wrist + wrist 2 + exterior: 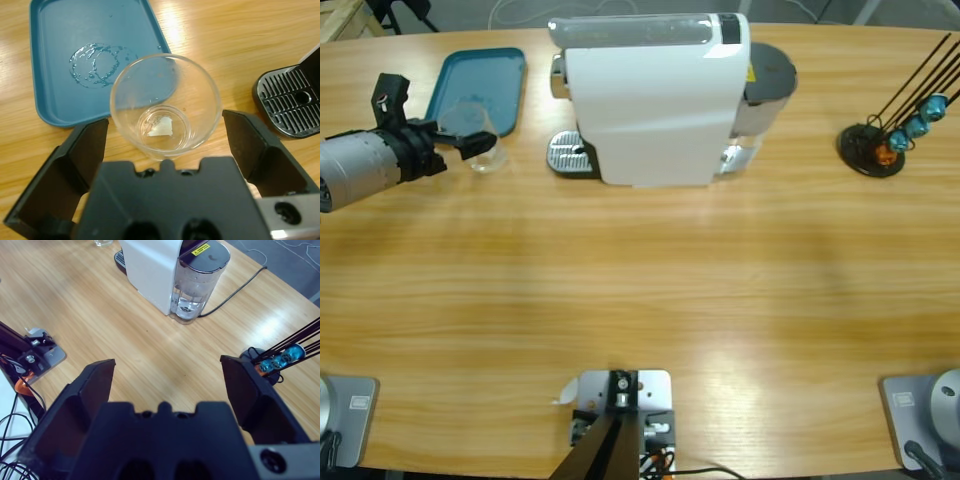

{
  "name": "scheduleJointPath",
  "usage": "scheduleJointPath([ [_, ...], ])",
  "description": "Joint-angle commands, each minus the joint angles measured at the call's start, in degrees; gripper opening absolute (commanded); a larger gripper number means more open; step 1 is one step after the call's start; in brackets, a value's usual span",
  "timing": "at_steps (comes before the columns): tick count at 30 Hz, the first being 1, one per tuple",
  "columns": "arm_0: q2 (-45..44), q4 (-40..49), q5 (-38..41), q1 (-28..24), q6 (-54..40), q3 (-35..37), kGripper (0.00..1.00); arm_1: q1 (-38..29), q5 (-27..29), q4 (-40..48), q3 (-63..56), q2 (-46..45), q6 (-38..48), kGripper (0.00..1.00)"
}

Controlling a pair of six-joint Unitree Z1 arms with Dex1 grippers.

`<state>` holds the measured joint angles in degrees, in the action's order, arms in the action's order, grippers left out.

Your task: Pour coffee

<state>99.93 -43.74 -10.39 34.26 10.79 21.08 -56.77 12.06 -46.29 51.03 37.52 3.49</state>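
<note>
A white coffee machine (655, 95) stands well beyond the left gripper (165, 135), its drip grille (292, 102) off to the gripper's right. A blue tray (55, 65) lies ahead and to the gripper's left, carrying a ring of spilled droplets (100, 62). The left gripper's jaws are spread wide with a clear glass (165, 105) upright between them, mouth up, long axis vertical, touching neither jaw. The glass looks empty; no coffee appears to be in it, though a pale speck sits at its base. Closing off-centre could tip or skid the light glass. The right gripper (167, 385) hangs spread and empty, well apart.
</note>
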Motion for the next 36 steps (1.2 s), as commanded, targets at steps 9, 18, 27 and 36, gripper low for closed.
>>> scheduleJointPath([
  [9,3.9,-2.1,-0.6,-1.7,0.3,0.0,0.817,0.6,-1.2,-0.6,-2.2,-1.3,0.7,0.913],
  [18,4.4,-2.1,-0.4,-1.6,0.0,-0.2,0.724,0.6,-1.2,-0.6,-2.2,-1.4,0.7,0.913],
  [27,-10.4,9.3,3.8,3.9,-3.3,1.9,0.724,0.6,-1.2,-0.4,-2.2,-1.4,0.7,0.909],
  [36,-7.3,17.1,10.5,3.9,-10.0,9.3,0.651,0.6,-1.2,-0.3,-2.3,-1.8,0.7,0.908],
])
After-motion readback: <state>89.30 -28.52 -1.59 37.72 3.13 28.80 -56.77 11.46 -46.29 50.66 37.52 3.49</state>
